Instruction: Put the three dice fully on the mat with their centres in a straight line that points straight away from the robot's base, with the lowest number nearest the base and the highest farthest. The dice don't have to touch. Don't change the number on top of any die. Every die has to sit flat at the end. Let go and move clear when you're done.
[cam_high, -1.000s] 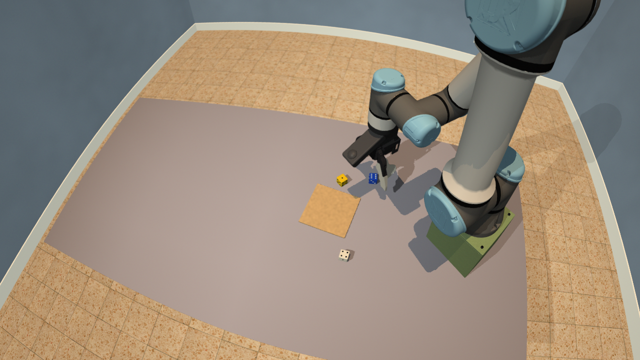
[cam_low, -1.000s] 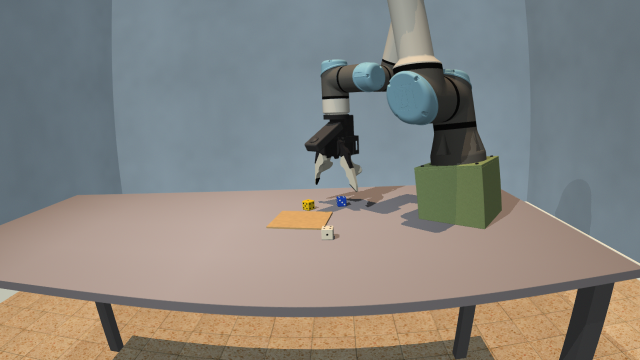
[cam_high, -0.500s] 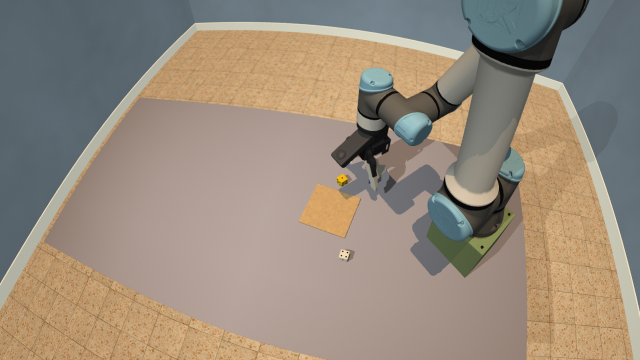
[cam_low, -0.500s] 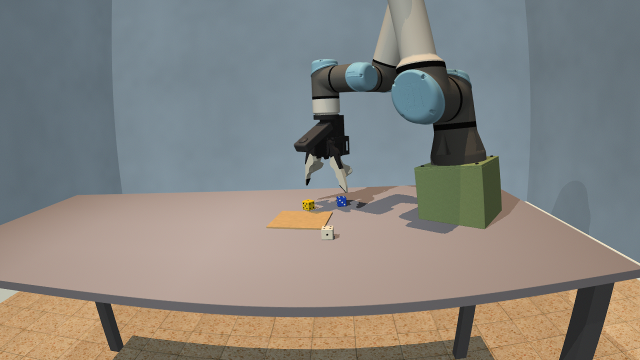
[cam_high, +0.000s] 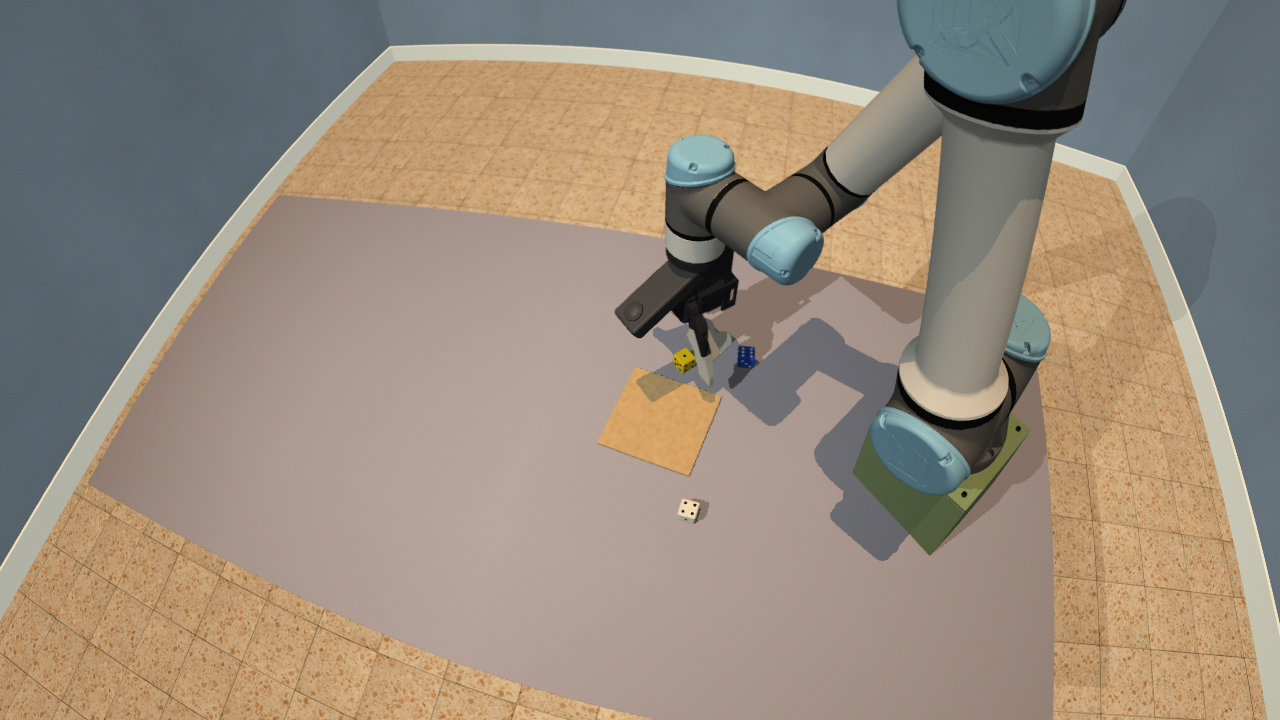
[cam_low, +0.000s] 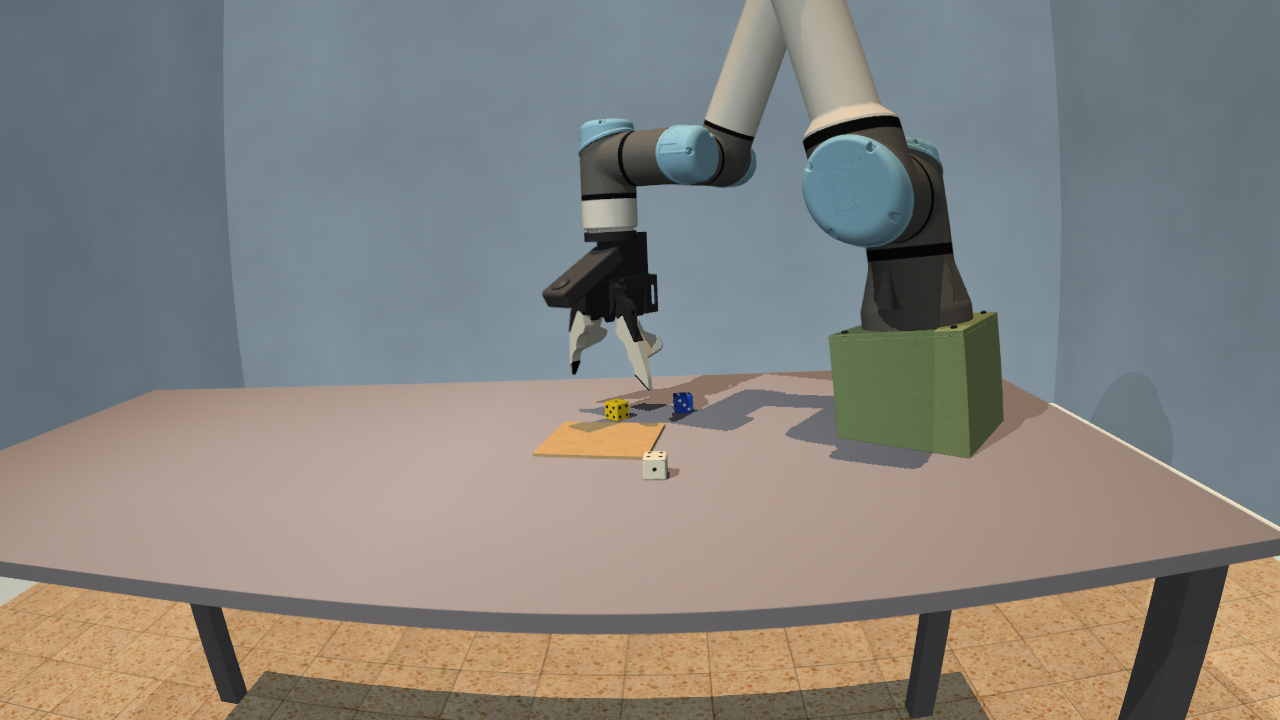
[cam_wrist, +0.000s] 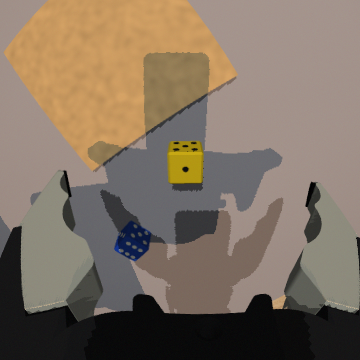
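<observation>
My gripper (cam_low: 610, 377) (cam_wrist: 191, 178) is open and empty, with its fingers spread wide above the table. The yellow die (cam_high: 683, 360) (cam_low: 616, 410) (cam_wrist: 185, 167) shows one on top and lies between the fingertips in the wrist view, just off the mat's edge. The blue die (cam_high: 746, 357) (cam_low: 682, 402) (cam_wrist: 132, 241) shows six on top and sits off the mat, on the base side of the yellow die. The white die (cam_high: 688, 510) (cam_low: 655, 466) shows four on top and sits off the mat's opposite side; it is outside the wrist view. The orange mat (cam_high: 653, 429) (cam_low: 595, 443) (cam_wrist: 90, 75) holds no die.
The green base block (cam_high: 904, 492) (cam_low: 904, 389) stands on the table (cam_high: 429, 385) (cam_low: 358, 501) at the right in the top and exterior views. The arm reaches left from it over the table. Arm shadows fall across the blue and yellow dice and the mat's near corner in the wrist view.
</observation>
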